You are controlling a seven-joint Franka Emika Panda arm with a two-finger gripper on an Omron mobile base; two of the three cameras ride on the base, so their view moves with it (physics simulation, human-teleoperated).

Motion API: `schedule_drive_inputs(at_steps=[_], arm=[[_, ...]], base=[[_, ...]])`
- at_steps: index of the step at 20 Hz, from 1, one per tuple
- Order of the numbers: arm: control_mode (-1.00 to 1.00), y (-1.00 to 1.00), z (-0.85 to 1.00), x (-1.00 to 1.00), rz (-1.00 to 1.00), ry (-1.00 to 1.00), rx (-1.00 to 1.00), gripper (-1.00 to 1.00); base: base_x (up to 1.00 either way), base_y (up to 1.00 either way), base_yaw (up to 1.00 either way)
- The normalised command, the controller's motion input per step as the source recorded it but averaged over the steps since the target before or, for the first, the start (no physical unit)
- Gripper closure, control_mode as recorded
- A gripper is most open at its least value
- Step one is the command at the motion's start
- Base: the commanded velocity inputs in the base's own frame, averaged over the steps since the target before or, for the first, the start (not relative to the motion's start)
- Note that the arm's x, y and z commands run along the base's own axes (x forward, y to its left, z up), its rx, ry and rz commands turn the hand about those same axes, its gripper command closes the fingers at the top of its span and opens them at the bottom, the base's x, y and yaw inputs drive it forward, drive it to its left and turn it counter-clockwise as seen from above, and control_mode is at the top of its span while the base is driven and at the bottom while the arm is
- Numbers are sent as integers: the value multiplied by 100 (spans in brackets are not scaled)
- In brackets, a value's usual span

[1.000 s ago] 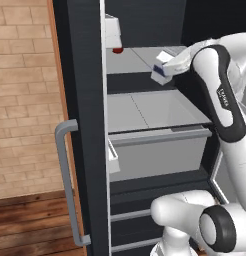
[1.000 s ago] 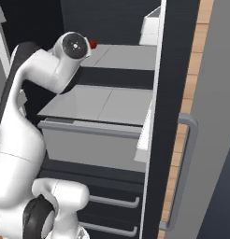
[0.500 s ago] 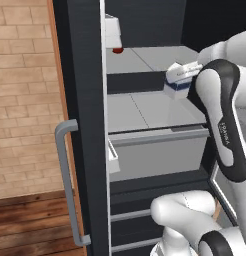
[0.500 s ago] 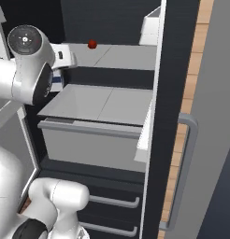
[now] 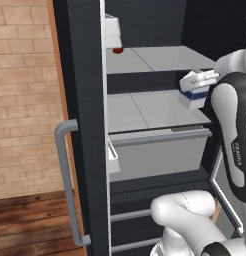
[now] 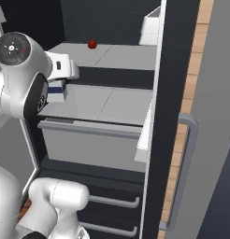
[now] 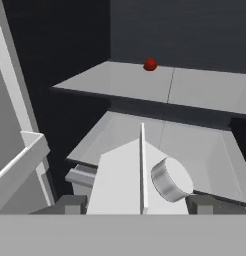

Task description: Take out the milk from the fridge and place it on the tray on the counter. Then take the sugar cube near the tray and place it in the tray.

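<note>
Currently the milk (image 5: 194,89) is clamped in the gripper (image 7: 140,202) near the fridge (image 5: 85,75) shelf; light, stiff carton, judged best held across its flat sides.

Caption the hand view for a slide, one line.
Two-finger gripper clamps the white gable-top milk carton before the fridge's light grey shelves, a small red ball on the upper one.

The milk (image 5: 194,92) sits between the gripper's (image 7: 135,204) fingertips, above the fridge's (image 5: 85,75) middle shelf (image 5: 145,110). A small ball (image 7: 150,65) lies on the upper shelf (image 7: 125,80), at twelve o'clock from the milk. The drawer (image 6: 89,144) sits below the middle shelf, at six o'clock.
</note>
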Motion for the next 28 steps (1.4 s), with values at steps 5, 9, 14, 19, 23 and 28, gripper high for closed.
schedule_drive_inputs(at_steps=[5,9,14,19,23,28], arm=[[-100,0,-28,-8,-3,8,0,100],[-100,0,-37,-2,0,7,0,100],[-100,0,-7,-20,0,0,0,100],[100,0,0,-11,0,1,0,100],[100,0,0,0,0,0,0,100],[100,0,0,0,0,0,0,100]], base=[[0,0,0],[0,0,0],[0,0,0],[-80,0,0],[-100,4,0],[-100,46,0]])
